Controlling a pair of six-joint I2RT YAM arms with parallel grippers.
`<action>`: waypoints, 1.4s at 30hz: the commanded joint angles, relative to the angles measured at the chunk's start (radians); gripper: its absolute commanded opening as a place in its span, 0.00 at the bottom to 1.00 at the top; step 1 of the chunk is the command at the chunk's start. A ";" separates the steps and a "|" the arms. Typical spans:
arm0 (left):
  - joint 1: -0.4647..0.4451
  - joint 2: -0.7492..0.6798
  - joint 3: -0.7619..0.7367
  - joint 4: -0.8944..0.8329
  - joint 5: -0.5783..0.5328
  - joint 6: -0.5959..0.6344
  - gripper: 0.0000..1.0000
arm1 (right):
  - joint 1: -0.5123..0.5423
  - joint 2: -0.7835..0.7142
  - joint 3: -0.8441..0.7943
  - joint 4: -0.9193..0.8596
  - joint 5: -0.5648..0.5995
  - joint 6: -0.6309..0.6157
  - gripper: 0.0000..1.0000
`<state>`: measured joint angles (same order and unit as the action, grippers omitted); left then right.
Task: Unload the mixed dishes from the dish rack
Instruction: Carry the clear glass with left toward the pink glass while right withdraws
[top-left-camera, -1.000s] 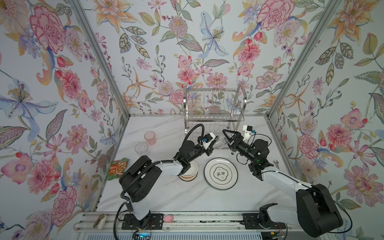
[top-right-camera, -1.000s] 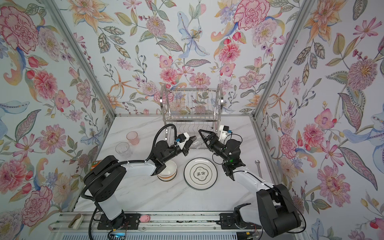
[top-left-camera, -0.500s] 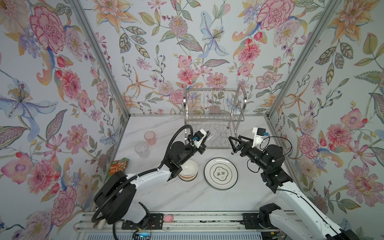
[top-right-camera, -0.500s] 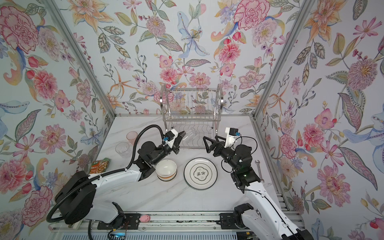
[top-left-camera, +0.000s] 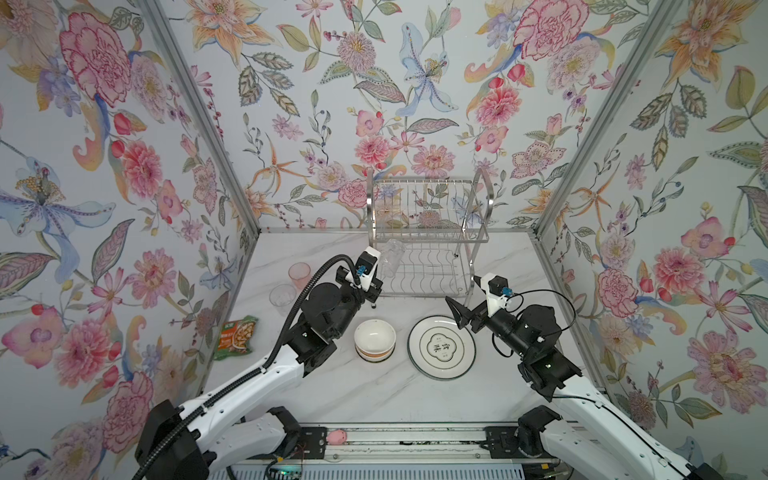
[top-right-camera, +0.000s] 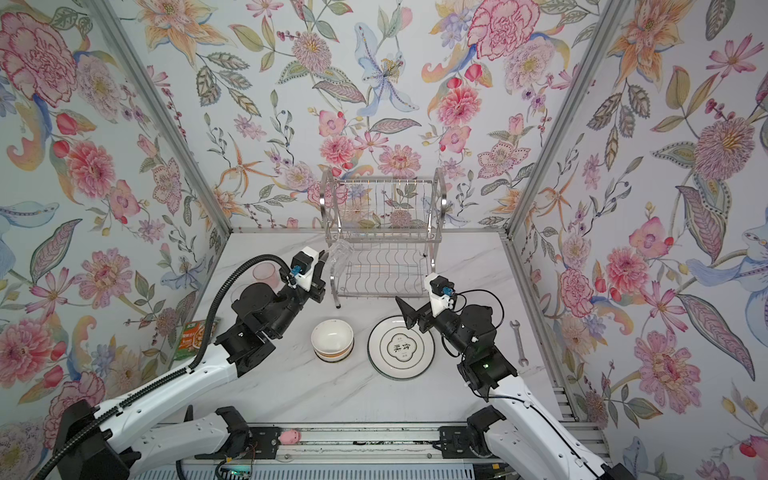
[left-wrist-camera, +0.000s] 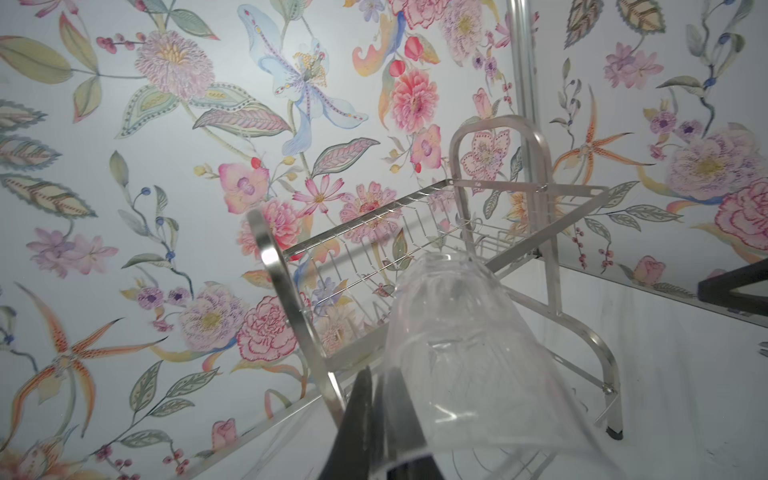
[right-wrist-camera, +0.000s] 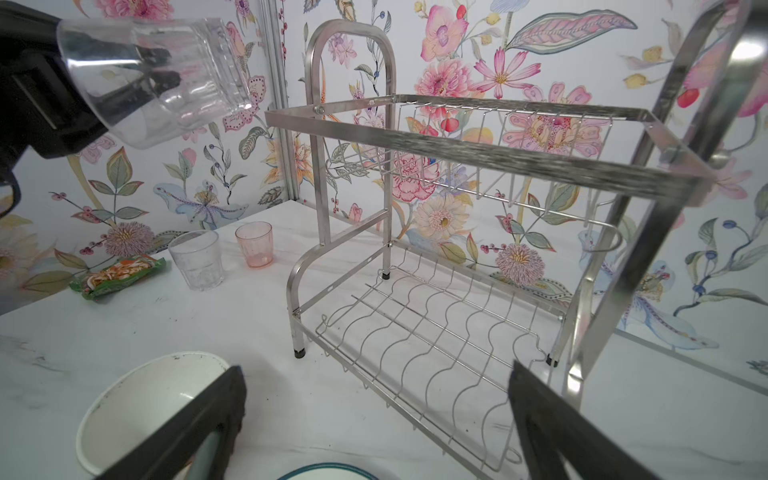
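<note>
- While our left jaws clamp the tumbler (top-left-camera: 392, 254) by its wall, we see the rack (top-left-camera: 432, 238) just beyond them.
- Our right jaws stand wide apart above the plate (top-left-camera: 441, 347).

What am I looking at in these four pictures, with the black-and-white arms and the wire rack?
Two robot arms stand at a white marble table, each ending in a two-fingered gripper. Two pictures look down from overhead; the other two come from cameras on the arms' wrists. The left gripper is shut on the rim of a clear tumbler, held tilted near the empty two-tier chrome wire rack. The right gripper is open and holds nothing. On the table are a white bowl with an orange band, a dark-rimmed white plate, a pink tumbler, a second clear tumbler, a green-orange food packet and a steel wrench.
</note>
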<state>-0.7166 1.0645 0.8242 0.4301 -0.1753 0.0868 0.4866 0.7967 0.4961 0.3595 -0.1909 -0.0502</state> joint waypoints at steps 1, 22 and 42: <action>0.079 -0.040 0.079 -0.195 -0.072 -0.084 0.00 | 0.020 0.019 0.016 0.027 0.027 -0.056 0.99; 0.544 0.394 0.615 -1.016 0.136 -0.140 0.00 | 0.099 0.189 0.176 -0.084 -0.128 -0.123 0.99; 0.575 1.055 1.188 -1.410 0.135 -0.100 0.00 | 0.109 0.162 0.156 -0.157 -0.060 -0.101 0.99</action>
<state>-0.1440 2.0777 1.9392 -0.8944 -0.0082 -0.0376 0.5888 0.9848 0.6556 0.2165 -0.2745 -0.1566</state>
